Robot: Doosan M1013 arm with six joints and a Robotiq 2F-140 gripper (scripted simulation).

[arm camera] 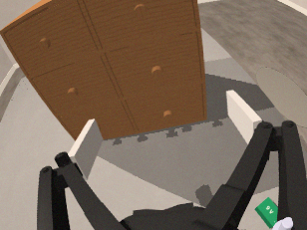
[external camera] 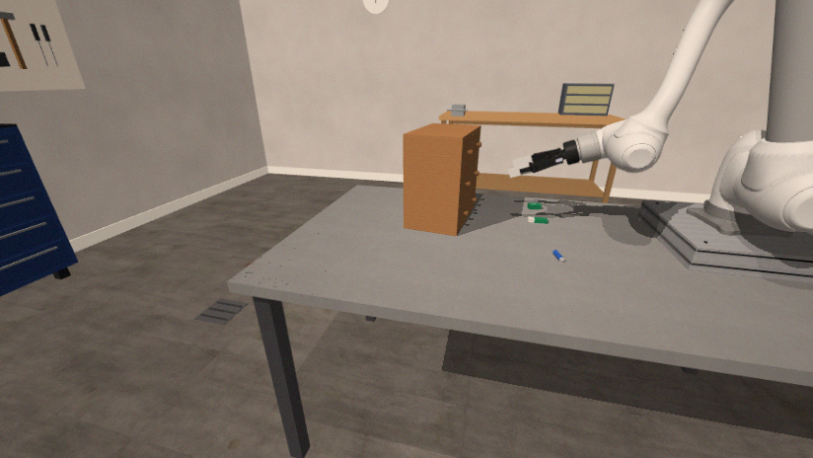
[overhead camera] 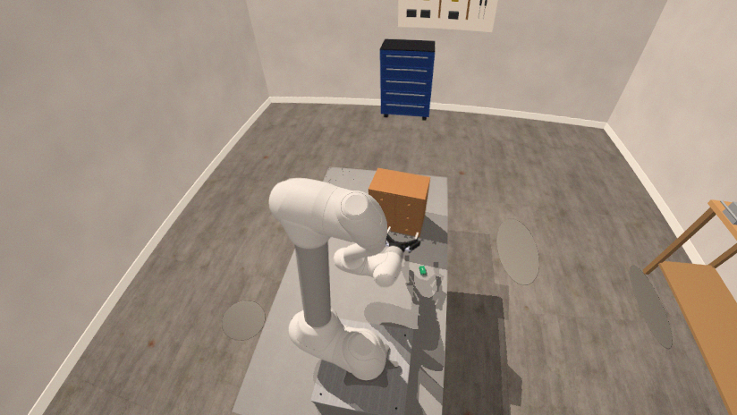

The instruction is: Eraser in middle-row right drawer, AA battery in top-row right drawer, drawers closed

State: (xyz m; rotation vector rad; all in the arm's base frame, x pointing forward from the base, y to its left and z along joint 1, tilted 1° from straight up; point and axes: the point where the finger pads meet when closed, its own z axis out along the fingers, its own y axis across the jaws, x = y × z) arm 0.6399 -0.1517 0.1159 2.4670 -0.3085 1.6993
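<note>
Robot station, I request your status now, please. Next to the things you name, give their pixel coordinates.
Hand [overhead camera: 402, 238] [external camera: 513, 165] [arm camera: 161, 116] open, before the small chest [overhead camera: 399, 182] [external camera: 430, 182] [arm camera: 117, 69]. Eraser [external camera: 538, 220] and blue battery [external camera: 558, 256] on the table. Nothing seen between hand and chest front.

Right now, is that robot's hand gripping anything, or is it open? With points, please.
The hand [overhead camera: 402, 238] [external camera: 516, 166] [arm camera: 161, 116]: wide open, holding nothing, its fingers spread in front of the small chest [overhead camera: 399, 182] [external camera: 430, 182] [arm camera: 125, 64].

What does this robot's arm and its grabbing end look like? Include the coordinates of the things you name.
The smooth white arm [overhead camera: 314, 278] [external camera: 688, 73] has rounded joints and a grey tubular section. The black two-fingered gripper [overhead camera: 403, 238] [external camera: 514, 169] [arm camera: 161, 116] has slim jointed linkages and flat whitish pads [arm camera: 87, 148] at its tips. No cables are visible along the arm.
</note>
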